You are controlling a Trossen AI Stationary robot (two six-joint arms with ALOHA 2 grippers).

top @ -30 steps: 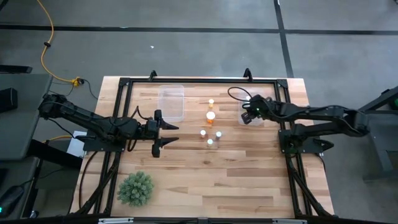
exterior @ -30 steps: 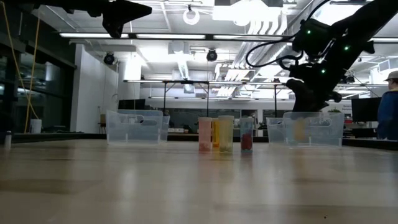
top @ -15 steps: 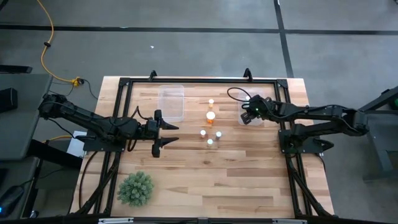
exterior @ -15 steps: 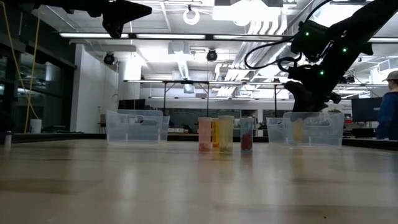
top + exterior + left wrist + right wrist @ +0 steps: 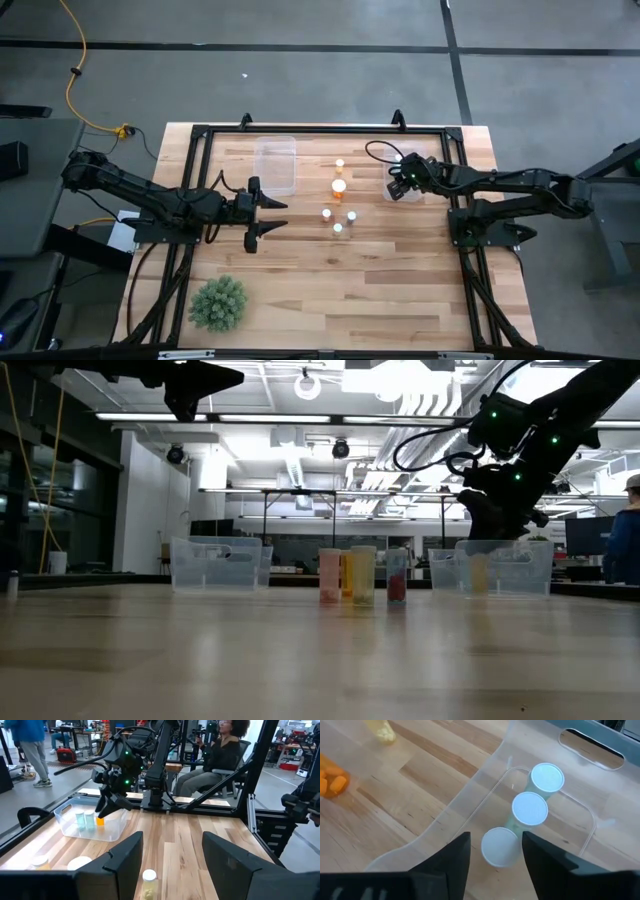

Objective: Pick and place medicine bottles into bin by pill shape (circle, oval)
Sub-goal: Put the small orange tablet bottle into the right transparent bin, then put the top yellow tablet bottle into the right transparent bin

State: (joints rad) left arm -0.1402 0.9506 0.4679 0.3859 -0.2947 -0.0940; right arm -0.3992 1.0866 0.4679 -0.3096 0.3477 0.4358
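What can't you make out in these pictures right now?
- Pill shapes: high view, bottles on the table too small.
- Left bin contents: low view, clear walls blur them.
- Right bin: right wrist view, caps cover the pills.
- Orange bottle: cut off by edge.

Two clear bins (image 5: 276,163) and (image 5: 400,188). Three bottles (image 5: 530,810) in the 3 o'clock bin. Five bottles (image 5: 339,186) standing at table centre. One green plant (image 5: 218,302) at 7 o'clock.

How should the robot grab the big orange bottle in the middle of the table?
Best by its sides just below the white cap, coming straight down from above: the big orange bottle stands upright, apart from the smaller bottles nearby, so an open claw should fit around it.
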